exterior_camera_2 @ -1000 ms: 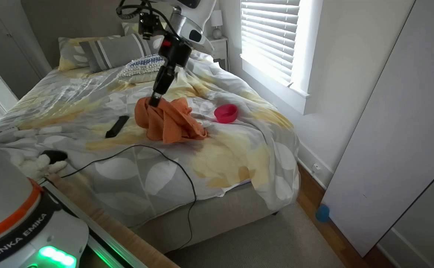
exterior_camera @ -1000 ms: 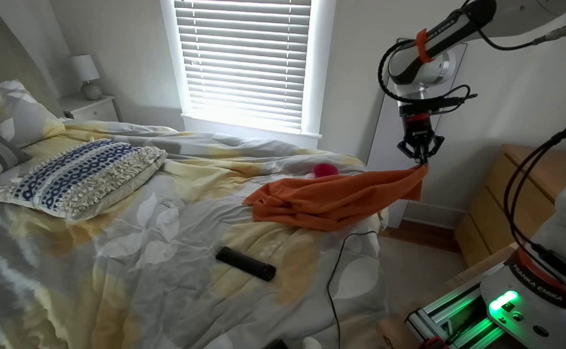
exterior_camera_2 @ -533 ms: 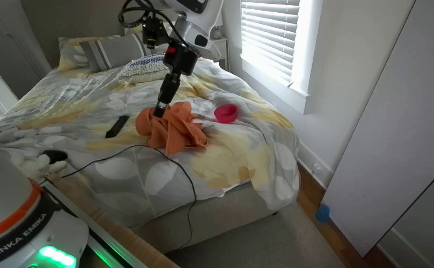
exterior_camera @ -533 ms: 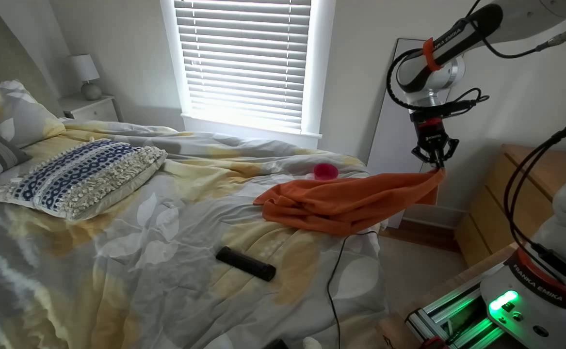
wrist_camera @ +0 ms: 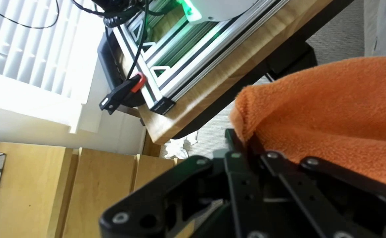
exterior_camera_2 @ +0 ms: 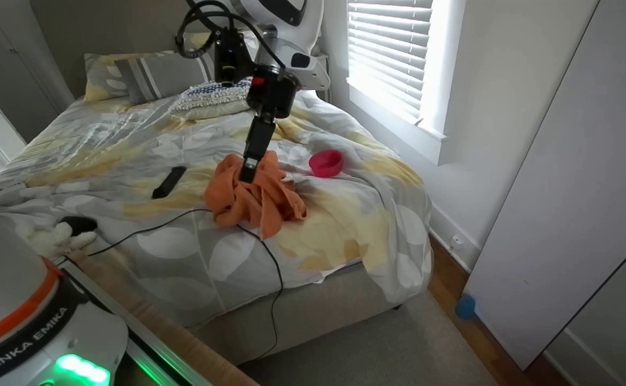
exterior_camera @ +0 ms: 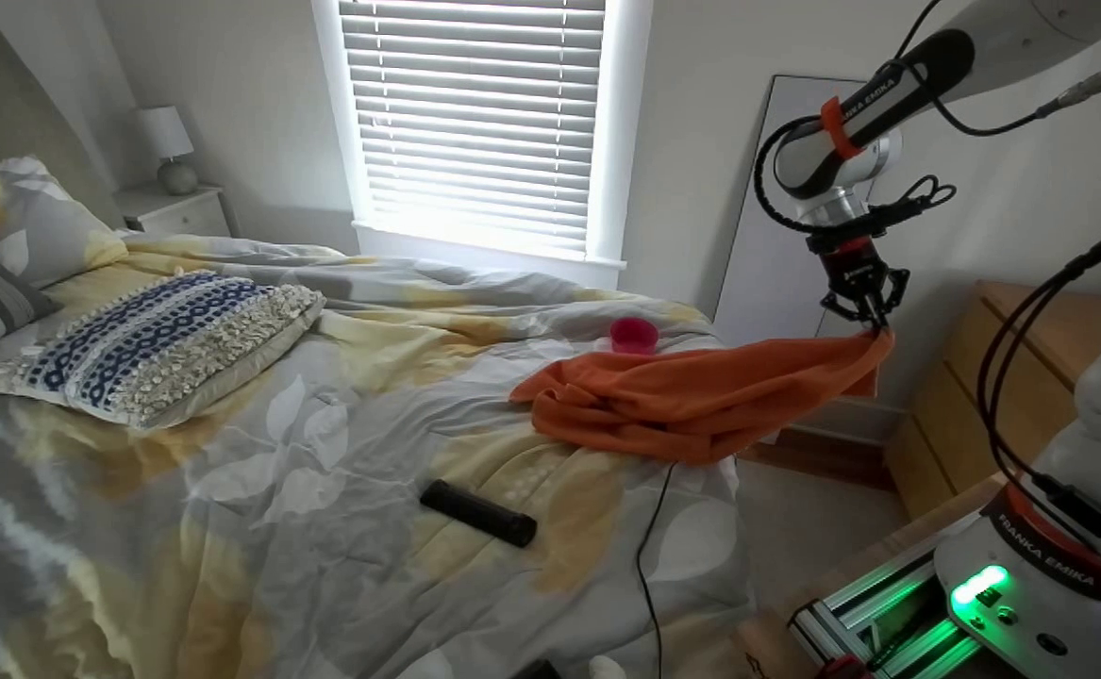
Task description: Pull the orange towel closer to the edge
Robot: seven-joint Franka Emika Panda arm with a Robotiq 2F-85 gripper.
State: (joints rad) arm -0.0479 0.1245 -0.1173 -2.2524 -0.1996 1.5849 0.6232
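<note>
The orange towel point(exterior_camera: 692, 401) lies bunched on the bed point(exterior_camera: 324, 528) in both exterior views. Its right end is raised and stretches out past the bed's edge in an exterior view. My gripper point(exterior_camera: 878, 325) is shut on that raised corner. In an exterior view, my gripper point(exterior_camera_2: 248, 176) stands in front of the crumpled towel point(exterior_camera_2: 256, 206). In the wrist view the towel point(wrist_camera: 338, 115) runs off to the right from between the fingertips of the gripper point(wrist_camera: 244, 142), which are pinched together on it. The towel's underside is hidden.
A pink bowl point(exterior_camera: 633, 335) sits behind the towel. A black remote-like object point(exterior_camera: 479, 514) lies on the bed. A black cable point(exterior_camera_2: 270, 279) runs under or against the towel and down the bed's side. A wooden dresser point(exterior_camera: 975, 415) and the robot's table point(wrist_camera: 186, 112) stand beyond the bed's foot.
My gripper has moved away from the headboard, toward the bed's foot edge, with the towel corner held. The towel has slid along with it and now covers part of the cable.
</note>
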